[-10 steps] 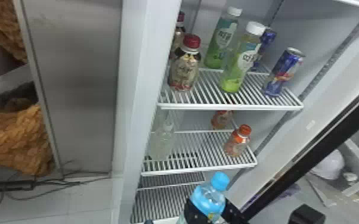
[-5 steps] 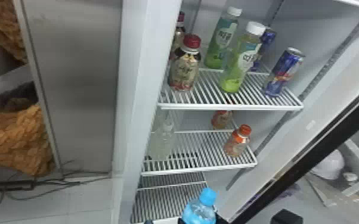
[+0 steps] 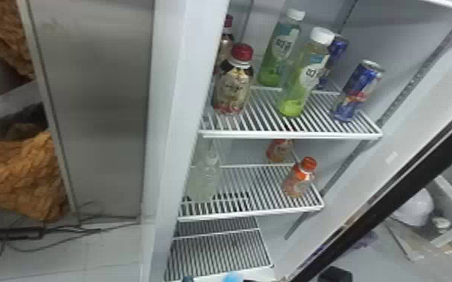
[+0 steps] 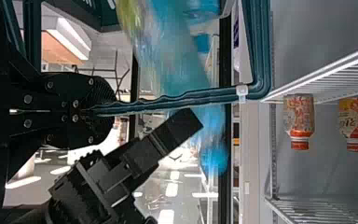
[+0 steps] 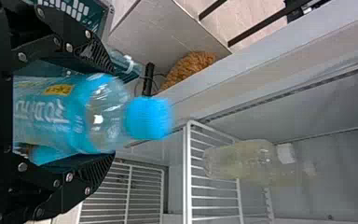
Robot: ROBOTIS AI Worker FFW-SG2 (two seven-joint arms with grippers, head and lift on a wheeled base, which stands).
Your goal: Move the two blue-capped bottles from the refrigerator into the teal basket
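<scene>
My right gripper's arm shows as a black block (image 3: 335, 274) at the bottom edge in the head view, right of a blue cap (image 3: 232, 277). From the right wrist, my right gripper (image 5: 105, 109) is shut around a blue-capped bottle (image 5: 51, 109), its cap beyond the fingertips. My left gripper (image 4: 105, 105) is shut on the teal basket's rim (image 4: 182, 97) in the left wrist view. The blurred blue bottle (image 4: 168, 51) shows beside that rim, partly behind black arm hardware (image 4: 140, 156). More blue shows beneath the held bottle; I cannot tell what it is.
The refrigerator's upper shelf (image 3: 293, 134) holds green bottles, red-capped bottles and blue cans. Orange-capped bottles and a clear bottle (image 3: 203, 180) stand on the shelf below. The refrigerator's white side wall (image 3: 169, 112) rises left of the shelves, with a dark slanted door edge (image 3: 405, 176) on the right.
The blue-capped bottle has dropped toward the bottom edge and moved slightly left in the head view, leaving just its cap there. The black right-arm block has shifted left. The shelf items have not moved.
</scene>
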